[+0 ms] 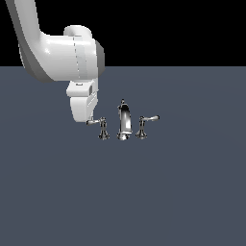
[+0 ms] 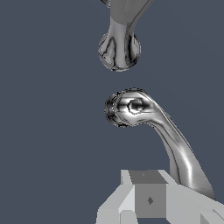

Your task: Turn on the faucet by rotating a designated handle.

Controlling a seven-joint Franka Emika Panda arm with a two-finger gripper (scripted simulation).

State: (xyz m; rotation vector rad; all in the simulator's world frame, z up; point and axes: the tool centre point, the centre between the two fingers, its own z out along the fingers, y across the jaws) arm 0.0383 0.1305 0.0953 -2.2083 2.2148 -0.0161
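Hand (image 2: 153, 199): pale grey, at the lever tip of the handle (image 1: 102, 127); whether its jaws are apart or closed cannot be told.
Handle: shiny chrome, thin level lever on flared pedestal, just beside the spout (image 1: 124, 121) on the exterior view's left.
Faucet (image 1: 124, 122): chrome three-piece set on dark table (image 1: 144, 192).

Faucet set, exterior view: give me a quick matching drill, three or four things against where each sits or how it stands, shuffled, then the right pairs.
Things:
1. handle
2. spout
3. right-hand handle
4. gripper

States:
A. tallest piece, curved, in the middle of the set
B. lever tilted upward, on the exterior view's right
C. white, at the outer end of a roughly level lever
D. roughly level lever, on the exterior view's left

Pairs: 1-D, 2-A, 3-B, 4-C
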